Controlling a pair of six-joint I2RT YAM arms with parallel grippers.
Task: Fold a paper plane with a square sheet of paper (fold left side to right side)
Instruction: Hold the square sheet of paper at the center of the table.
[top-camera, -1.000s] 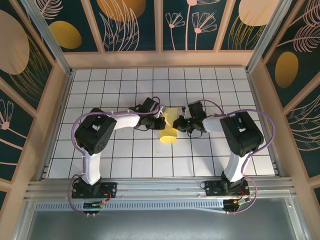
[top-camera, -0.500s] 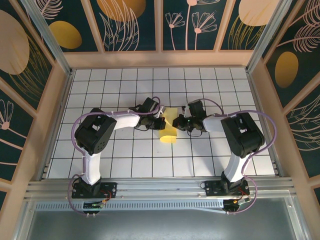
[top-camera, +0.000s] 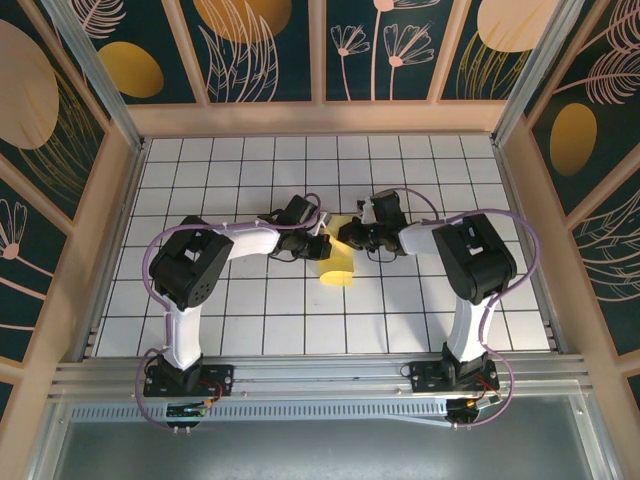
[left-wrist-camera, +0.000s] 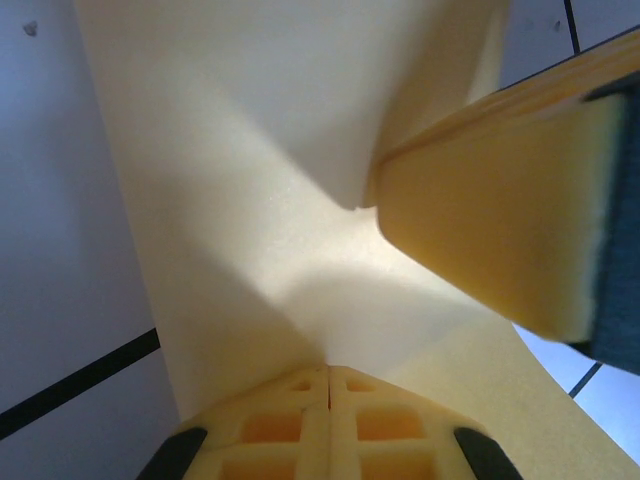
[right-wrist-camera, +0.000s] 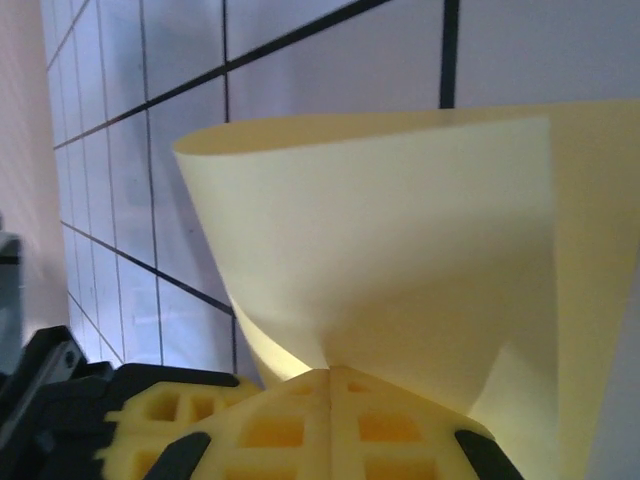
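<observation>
- Between the yellow pads (left-wrist-camera: 285, 435) of the left gripper (left-wrist-camera: 328, 372): no gap at all, pressed seam to seam, clamped on an edge of the square sheet of paper (left-wrist-camera: 240, 170), pale yellow and rising straight out of the seam.
- Just past that, in the same wrist view: one finger (left-wrist-camera: 490, 230) of the opposite gripper, yellow-faced with a dark backing, touching the sheet from the right, with the paper dented inward at the contact.
- Between the pads of the right gripper (right-wrist-camera: 328, 372): likewise closed flat and pinching the same sheet. Edge or corner — cannot tell which. From there, paper flaring up and away in a broad curl, one layer showing behind another.
- Seen from above: both grippers nose to nose, just beside each other near the middle of the table (top-camera: 200, 300). Sheet bowed between and below them — lifted at the pinched part, its near end down on the tiles.
- Under it all: white tiles ruled with black grid lines.
- Further out: both arms bent inward from their bases at the near edge.
- Around the table: wood-framed walls (top-camera: 100, 70), dark panels with leaf and flower patterns.
</observation>
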